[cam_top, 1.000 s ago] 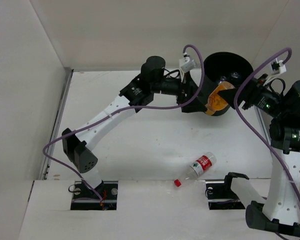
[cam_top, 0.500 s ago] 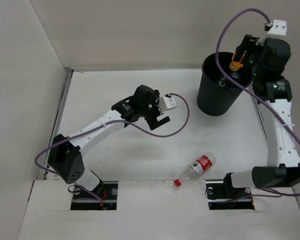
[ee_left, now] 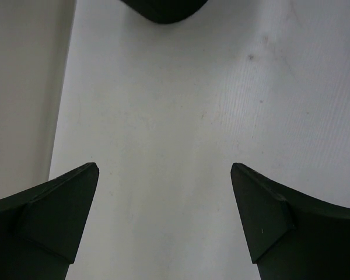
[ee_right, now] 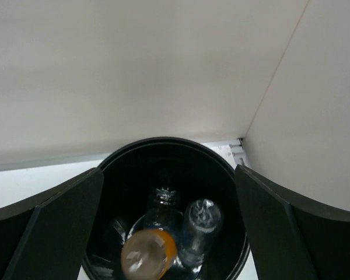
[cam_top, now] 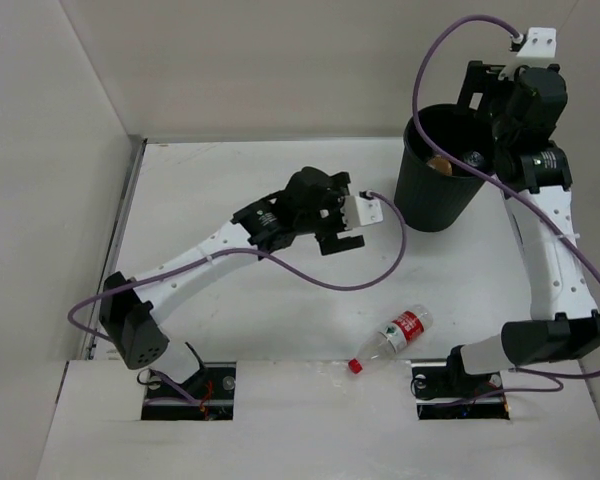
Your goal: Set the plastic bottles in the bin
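Top view first: the bin (cam_top: pixel 435 205) sits far right with the right gripper (cam_top: pixel 477 100) hanging over its mouth, and the short orange bottle (cam_top: pixel 438 163) is already inside. The only one left on the table (cam_top: pixel 230 180) is the red-label bottle (cam_top: pixel 402 332), lying on its side by the near edge, cap pointing near-left. The left gripper (cam_top: pixel 338 238) hovers mid-table, jaws spread, well apart from that bottle. Left wrist view: both fingers (ee_left: pixel 52 204) wide apart, just bare table between them. Right wrist view: fingers (ee_right: pixel 52 216) spread too, holding nothing, looking mostly at the back wall, with three bottles in the bin low in the frame. So I'd say next up is that last bottle. Turn the wrist so the fingers cross its long axis, close on the labelled body rather than the neck, and come down gently, since it looks like it'd roll.
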`<state>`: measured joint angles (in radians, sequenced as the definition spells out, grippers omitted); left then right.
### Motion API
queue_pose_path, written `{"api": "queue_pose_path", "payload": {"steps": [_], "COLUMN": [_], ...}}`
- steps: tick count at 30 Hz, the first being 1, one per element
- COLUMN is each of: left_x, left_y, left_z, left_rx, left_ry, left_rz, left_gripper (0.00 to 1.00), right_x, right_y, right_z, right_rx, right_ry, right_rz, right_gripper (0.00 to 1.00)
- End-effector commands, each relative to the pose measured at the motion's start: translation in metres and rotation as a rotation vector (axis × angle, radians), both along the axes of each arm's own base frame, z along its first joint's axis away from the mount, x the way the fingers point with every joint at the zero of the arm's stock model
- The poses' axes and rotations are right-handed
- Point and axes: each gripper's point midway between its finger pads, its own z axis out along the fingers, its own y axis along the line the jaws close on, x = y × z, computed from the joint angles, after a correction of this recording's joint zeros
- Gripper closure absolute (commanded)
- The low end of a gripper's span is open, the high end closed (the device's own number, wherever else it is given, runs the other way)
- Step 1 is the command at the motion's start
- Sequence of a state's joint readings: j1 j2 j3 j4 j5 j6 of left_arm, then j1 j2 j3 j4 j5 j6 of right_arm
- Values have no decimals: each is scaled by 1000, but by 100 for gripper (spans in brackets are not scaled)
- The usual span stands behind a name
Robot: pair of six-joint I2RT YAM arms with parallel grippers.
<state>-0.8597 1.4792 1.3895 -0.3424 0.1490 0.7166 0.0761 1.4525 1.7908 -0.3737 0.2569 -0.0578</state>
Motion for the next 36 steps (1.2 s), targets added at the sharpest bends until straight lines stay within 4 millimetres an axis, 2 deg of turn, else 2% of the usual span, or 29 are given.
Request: {"api": "queue_pose_path", "payload": {"steps": [1,3,5,7,9,11,13,15,18,20,23,27,30,36], "left_x": [-31,-61,-89,-116,-133,-139,-137,-134,-126,-123,-128,-155,-173,-194], "left_y": [-48,-76,-93,-98,-89,-74,-64,-64,-75,-87,-109,-132,-135,-128], "left_z": [33,37,32,12,-26,-59,-80,-90,-103,-108,-115,-116,-120,-138], "left_rx": [-94,-115,-106,-60,35,119,140,136,99,57,2,-32,-21,23], "left_ry": [8,65,126,197,267,348,435,458,442,502,637,795,859,897], "left_rz": [-84,-132,-171,-192,-184,-123,-8,45,129,196,252,260,257,272], "left_gripper": [0,0,0,0,0,0,0,0,0,0,0,1,2,2], "right_x": [-48,-75,-110,-147,-182,-216,-244,-264,-290,-297,-300,-290,-285,-281], "right_y": [-5,-15,-31,-47,-60,-64,-62,-58,-48,-43,-42,-53,-62,-65], "right_z": [72,84,93,96,95,93,91,89,85,85,83,75,74,94], "right_rx": [-1,-4,-9,-25,-41,-60,-71,-70,-40,-6,74,135,140,135], "right_ry": [-177,-202,-230,-244,-244,-249,-258,-267,-287,-305,-342,-342,-332,-363], "right_rz": [15,0,-29,-72,-117,-143,-158,-174,-202,-210,-232,-257,-278,-274], "right_gripper": [0,0,0,0,0,0,0,0,0,0,0,0,0,0]}}
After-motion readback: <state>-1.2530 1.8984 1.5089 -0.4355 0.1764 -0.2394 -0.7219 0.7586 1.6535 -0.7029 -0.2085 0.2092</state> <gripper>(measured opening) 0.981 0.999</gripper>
